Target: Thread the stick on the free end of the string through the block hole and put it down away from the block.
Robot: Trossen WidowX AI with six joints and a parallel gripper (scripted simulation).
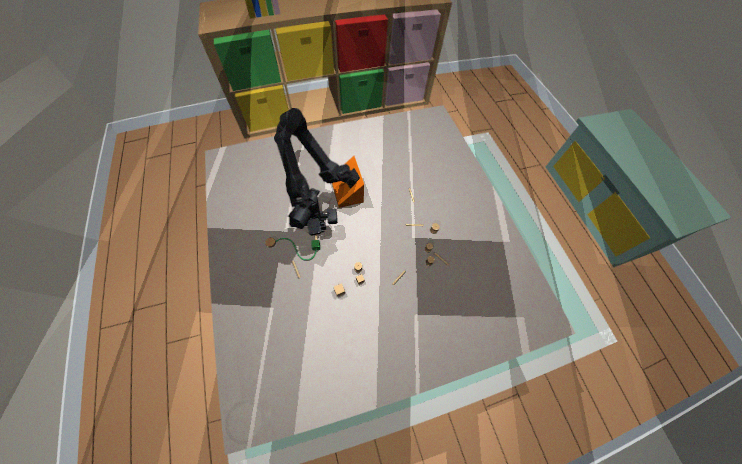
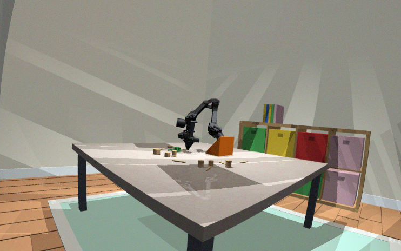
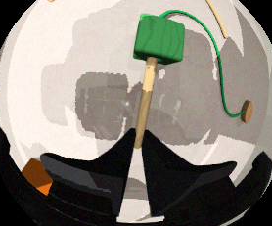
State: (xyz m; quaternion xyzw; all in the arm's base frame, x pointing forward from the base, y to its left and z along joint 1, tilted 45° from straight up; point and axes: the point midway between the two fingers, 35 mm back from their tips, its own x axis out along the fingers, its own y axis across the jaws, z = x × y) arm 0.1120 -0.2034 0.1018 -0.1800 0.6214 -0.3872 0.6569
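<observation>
Jaws [image 1: 316, 235] [image 2: 188, 149] gripped the slim wooden stick [image 3: 143, 113] at its end, away from the green block [image 1: 315, 244] [image 2: 177, 149] [image 3: 159, 39]; stiff and light, it probably wanted that end grip, while the limp green string [image 1: 306, 259] [image 3: 220, 65] beyond the block would trail softly.

"Can we read any words, numbers or signs?"

"We look from each edge of the table [image 1: 351, 368] [image 2: 195, 199] to its corners, and we find no lettering we can read."

"None we can make out, then."
</observation>
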